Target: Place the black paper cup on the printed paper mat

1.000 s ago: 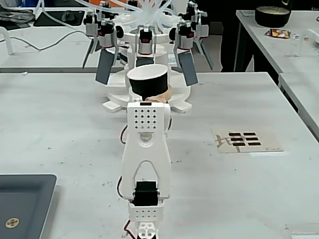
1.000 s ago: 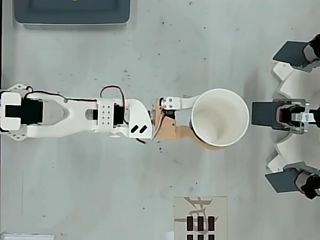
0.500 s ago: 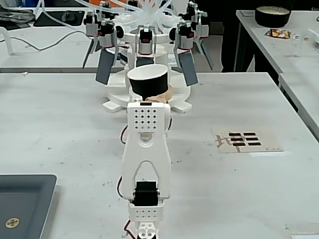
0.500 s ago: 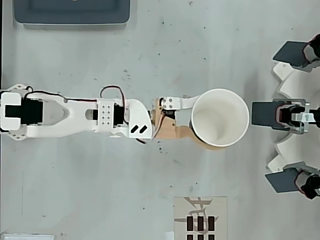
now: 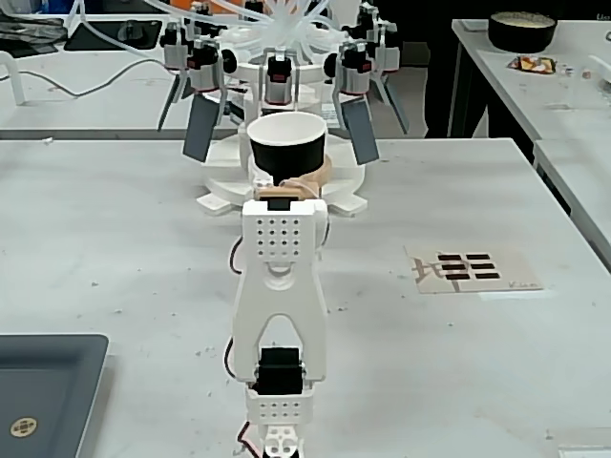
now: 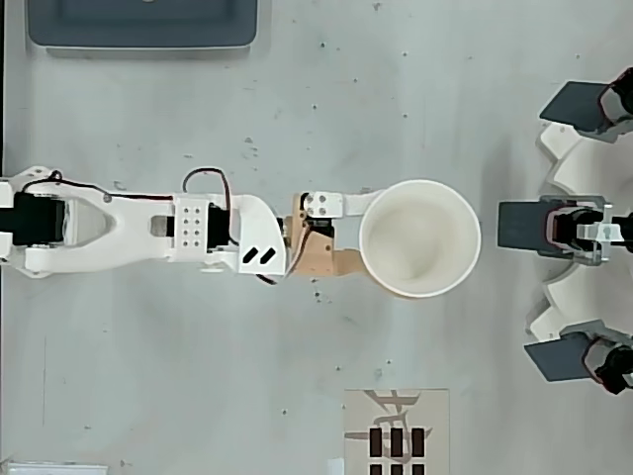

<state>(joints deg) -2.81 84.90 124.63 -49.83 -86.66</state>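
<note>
The black paper cup (image 5: 286,143) is held upright at the arm's far end, its white inside (image 6: 419,237) facing up in the overhead view. My gripper (image 5: 290,183) is shut on the cup's lower part, with a white finger (image 6: 341,204) on one side and a tan finger (image 6: 331,263) on the other; their tips are hidden under the cup. The printed paper mat (image 5: 473,269) lies flat on the table to the right of the arm in the fixed view. In the overhead view the mat (image 6: 396,430) sits at the bottom edge, below the cup and apart from it.
A white rig with several dark paddles (image 5: 282,86) stands just beyond the cup, at the right edge (image 6: 584,228) in the overhead view. A dark grey tray (image 5: 43,391) sits at the near left, top left (image 6: 143,22) from overhead. A black bowl (image 5: 521,31) rests on another table.
The arm has drawn back from the white rig, carrying the cup leftward in the overhead view. In the fixed view the cup now sits slightly higher.
</note>
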